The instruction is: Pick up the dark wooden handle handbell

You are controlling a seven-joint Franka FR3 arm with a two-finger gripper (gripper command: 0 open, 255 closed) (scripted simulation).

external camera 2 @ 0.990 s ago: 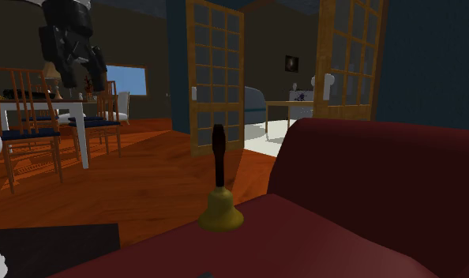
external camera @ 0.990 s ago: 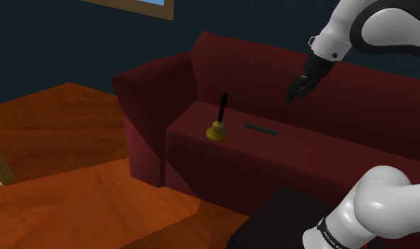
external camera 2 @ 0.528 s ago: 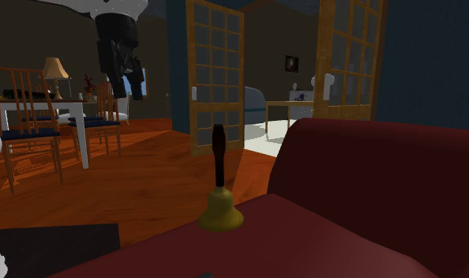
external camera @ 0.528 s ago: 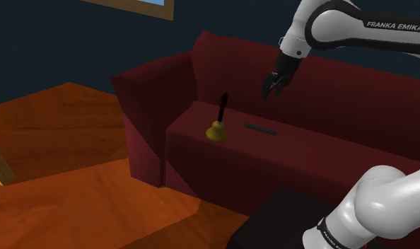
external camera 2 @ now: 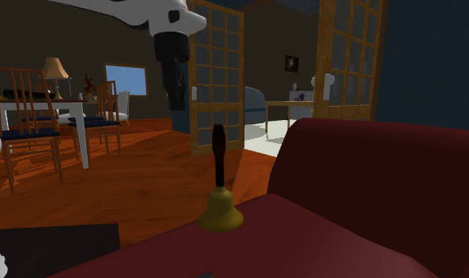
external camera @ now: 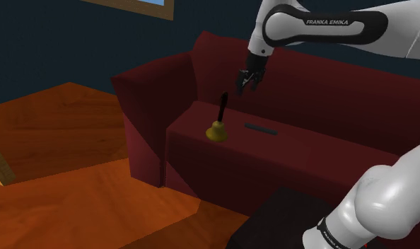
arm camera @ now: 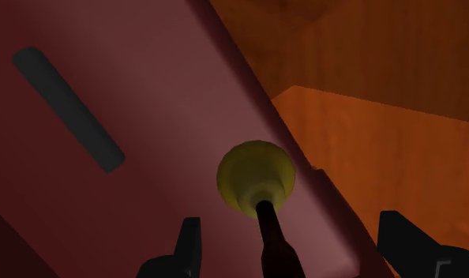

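Observation:
A brass handbell [external camera: 216, 130] with a dark upright handle stands near the front edge of a dark red sofa seat [external camera: 286, 152]. My gripper [external camera: 241, 85] hangs open in the air just above the handle's tip, slightly toward the shoulder view's right. In the second exterior view the gripper [external camera 2: 176, 99] points down above and left of the handbell [external camera 2: 219, 208]. The wrist view looks straight down on the handbell [arm camera: 255, 178]. There its handle rises between the spread fingers [arm camera: 189, 246], nearer one of them and touching neither, with the gripper [arm camera: 298, 251] still above it.
A flat dark bar [external camera: 261, 129] lies on the seat beside the bell. The sofa's armrest [external camera: 148, 92] and backrest [external camera: 322, 92] rise around the seat. An orange wood floor [external camera: 67, 163] lies below. Chairs [external camera 2: 28, 126] and glazed doors [external camera 2: 217, 71] stand far off.
The arm has swung toward the shoulder view's left. The gripper moved from in front of the sofa's backrest to just above the bell's handle. The bell has not moved.

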